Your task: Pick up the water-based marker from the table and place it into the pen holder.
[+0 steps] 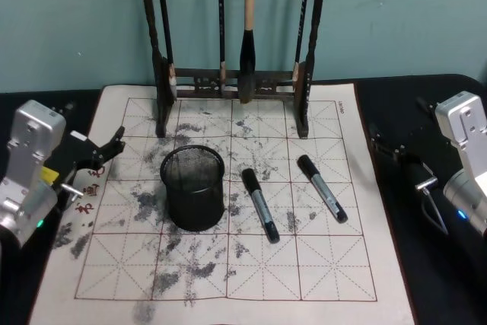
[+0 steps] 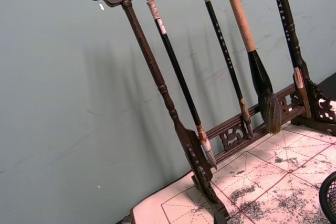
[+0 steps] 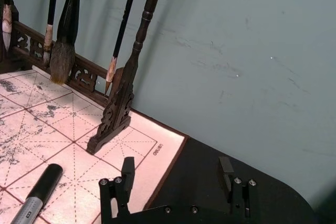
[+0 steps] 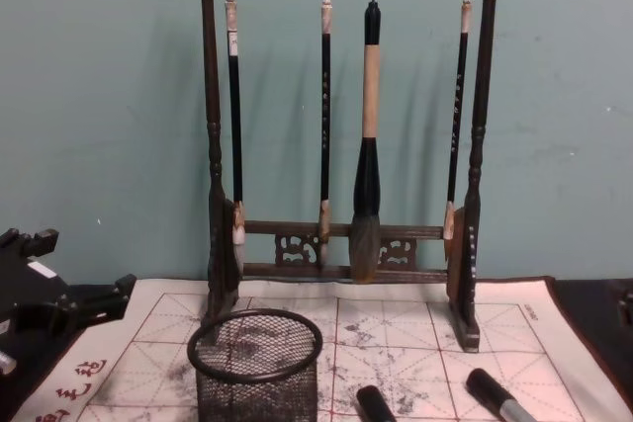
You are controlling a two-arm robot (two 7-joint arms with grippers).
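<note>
Black wire mesh formed the pen holder (image 1: 193,205), which stood on the gridded mat (image 1: 319,279). Just to its right lay the left marker (image 1: 260,205), then the right marker (image 1: 322,188), both flat and apart. The left gripper (image 1: 106,154) hung released at the mat's left edge. The right gripper (image 3: 176,169), fingers spread, hovered over the dark table (image 1: 434,287).

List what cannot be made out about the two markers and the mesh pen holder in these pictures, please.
1. Chest view: the lower edge cuts off the left marker and the right marker; only their cap ends show.
2. Left wrist view: the pen holder is only a sliver at the edge.
3. Head view: the print on both markers is too small to read.
</note>
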